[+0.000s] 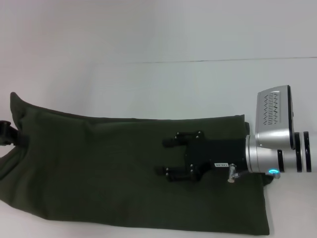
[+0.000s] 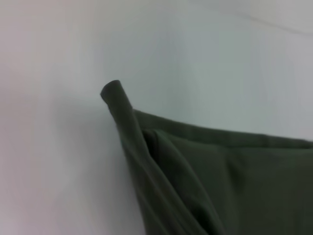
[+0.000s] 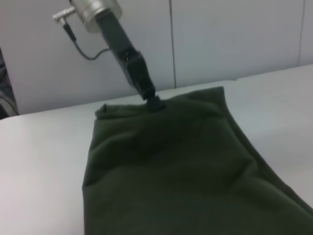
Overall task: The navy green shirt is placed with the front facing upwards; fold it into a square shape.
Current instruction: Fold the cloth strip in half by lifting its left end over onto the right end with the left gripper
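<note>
Lying folded: 1 navy green shirt (image 1: 119, 173)

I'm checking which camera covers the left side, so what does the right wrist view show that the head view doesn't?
Only the right wrist view shows the left gripper whole, shut on the navy green shirt at its far edge. Only the head view shows the right gripper, open above the shirt's middle, and the shirt's full spread. Both show the folded shirt on the white table.
</note>
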You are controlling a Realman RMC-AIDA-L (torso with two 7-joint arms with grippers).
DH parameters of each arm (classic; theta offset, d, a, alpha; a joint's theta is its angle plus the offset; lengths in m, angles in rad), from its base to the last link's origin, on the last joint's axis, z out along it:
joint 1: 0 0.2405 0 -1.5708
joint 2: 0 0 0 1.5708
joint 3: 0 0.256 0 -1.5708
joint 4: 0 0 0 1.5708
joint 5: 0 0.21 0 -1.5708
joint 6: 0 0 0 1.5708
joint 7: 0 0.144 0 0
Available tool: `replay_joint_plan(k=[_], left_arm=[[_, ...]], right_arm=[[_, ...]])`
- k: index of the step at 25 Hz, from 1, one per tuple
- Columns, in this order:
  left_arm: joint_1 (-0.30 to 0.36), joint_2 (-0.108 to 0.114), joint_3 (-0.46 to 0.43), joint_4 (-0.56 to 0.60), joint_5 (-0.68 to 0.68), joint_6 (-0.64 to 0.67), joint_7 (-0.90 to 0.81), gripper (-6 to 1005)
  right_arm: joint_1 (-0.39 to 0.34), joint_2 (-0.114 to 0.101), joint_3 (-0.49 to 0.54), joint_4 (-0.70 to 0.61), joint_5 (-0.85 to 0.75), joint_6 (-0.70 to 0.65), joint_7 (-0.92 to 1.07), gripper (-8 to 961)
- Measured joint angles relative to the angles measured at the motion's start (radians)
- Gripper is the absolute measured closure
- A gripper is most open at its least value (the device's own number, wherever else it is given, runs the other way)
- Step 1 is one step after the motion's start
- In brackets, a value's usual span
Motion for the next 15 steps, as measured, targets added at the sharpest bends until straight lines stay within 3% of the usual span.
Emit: replay_joint_plan(k=[15], left_arm=[[0.01,0.002,-0.055,-0.007,-0.22,0.144,-0.033,977]], right_arm=[[0.011,0.003,0.0,0.133,0.087,0.037,-0.203,177]])
